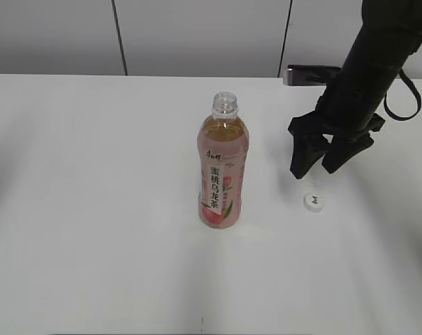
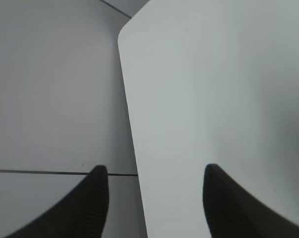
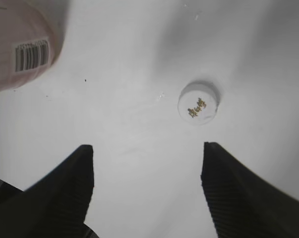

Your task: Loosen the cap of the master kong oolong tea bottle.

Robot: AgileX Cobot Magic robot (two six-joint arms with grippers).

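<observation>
I see my right gripper (image 1: 321, 171) hanging just above the table (image 1: 92, 209) with its two dark fingers spread apart and nothing between them. The cap (image 1: 313, 202) lies on the table just below and slightly ahead of those fingertips, not touching them; in the right wrist view it sits beyond the gap, nearer the right-hand finger (image 3: 238, 193), top side up. The master kong oolong tea bottle (image 1: 223, 167) stands upright with its neck bare, off to the left of this gripper, well apart. My left gripper (image 2: 154, 171) hovers over the table's edge, fingers apart, holding nothing. I count one bottle, one cap, two grippers.
</observation>
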